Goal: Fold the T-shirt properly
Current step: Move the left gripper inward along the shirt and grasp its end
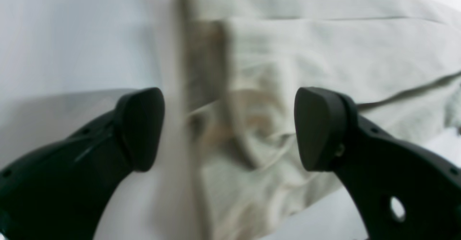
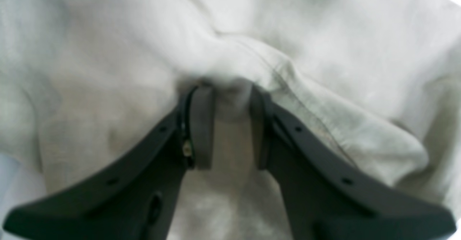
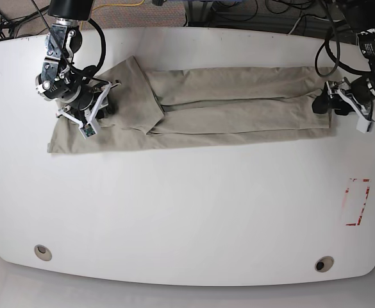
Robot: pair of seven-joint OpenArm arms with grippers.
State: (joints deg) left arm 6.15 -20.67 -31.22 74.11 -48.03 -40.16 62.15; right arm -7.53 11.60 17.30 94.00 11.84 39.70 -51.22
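One white counter (image 3: 187,212) fills my base view, with the T-shirt (image 3: 238,102) lying as a long folded band along its far side. My right hand (image 2: 225,99) pinches a bunched fold at one end; my left hand (image 1: 230,128) is spread over the other.

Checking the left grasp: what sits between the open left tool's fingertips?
Left wrist view: nothing gripped; the left tool gapes above the beige wrinkled T-shirt.
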